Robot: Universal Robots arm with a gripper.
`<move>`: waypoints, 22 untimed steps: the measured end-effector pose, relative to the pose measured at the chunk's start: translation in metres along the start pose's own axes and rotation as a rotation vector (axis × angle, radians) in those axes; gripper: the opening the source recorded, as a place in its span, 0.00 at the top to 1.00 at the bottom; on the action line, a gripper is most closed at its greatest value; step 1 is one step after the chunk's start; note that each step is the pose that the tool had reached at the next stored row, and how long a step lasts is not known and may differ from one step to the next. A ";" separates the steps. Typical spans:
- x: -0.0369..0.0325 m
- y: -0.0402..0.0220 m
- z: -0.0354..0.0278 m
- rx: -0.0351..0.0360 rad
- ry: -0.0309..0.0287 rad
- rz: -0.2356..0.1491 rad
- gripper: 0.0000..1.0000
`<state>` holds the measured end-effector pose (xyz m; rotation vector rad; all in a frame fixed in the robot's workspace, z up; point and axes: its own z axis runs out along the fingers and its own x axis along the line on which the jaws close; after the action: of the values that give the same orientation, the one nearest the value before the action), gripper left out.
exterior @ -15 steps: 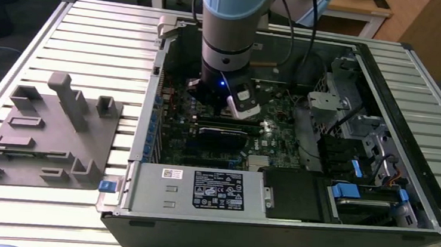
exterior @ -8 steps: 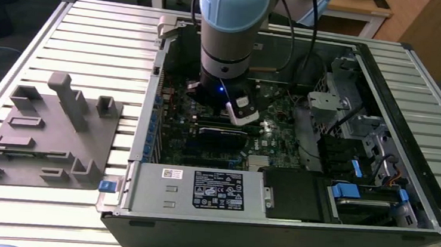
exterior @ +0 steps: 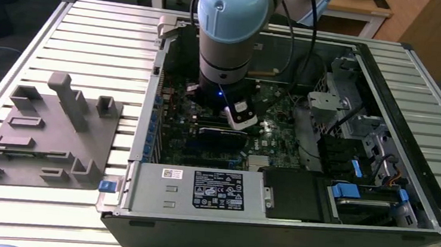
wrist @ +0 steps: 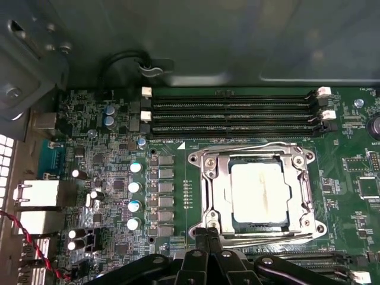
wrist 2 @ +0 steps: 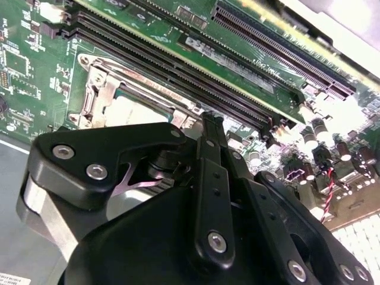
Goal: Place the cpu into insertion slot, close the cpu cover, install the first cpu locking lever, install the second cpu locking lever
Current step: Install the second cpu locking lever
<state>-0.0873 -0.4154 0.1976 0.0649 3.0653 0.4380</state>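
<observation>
The small square silvery-grey cpu (wrist: 259,191) is seated in the black insertion slot, framed by the closed thin silver metal cpu cover (wrist: 215,196) on the green circuit board (wrist: 172,119). The black gripper (wrist: 207,236) is poised at the cover's edge, fingers pressed together, nothing held.

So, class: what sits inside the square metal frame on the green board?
Inside the metal frame lies a flat chip with a pale, smudged silvery top showing through the opening. The socket beneath it is covered, so its contacts cannot be seen.
</observation>
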 end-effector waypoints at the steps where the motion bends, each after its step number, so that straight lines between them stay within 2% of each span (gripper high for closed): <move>1: 0.0003 -0.0003 0.0008 0.0000 -0.0001 0.000 0.89; 7: 0.0013 -0.0005 0.0013 0.0000 -0.0002 0.000 0.89; 14: 0.0032 -0.0017 0.0054 -0.0031 -0.0020 -0.001 0.89; 22: 0.0044 -0.0021 0.0065 -0.0005 -0.0025 -0.001 0.89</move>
<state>-0.0915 -0.4153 0.1906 0.0638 3.0626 0.4383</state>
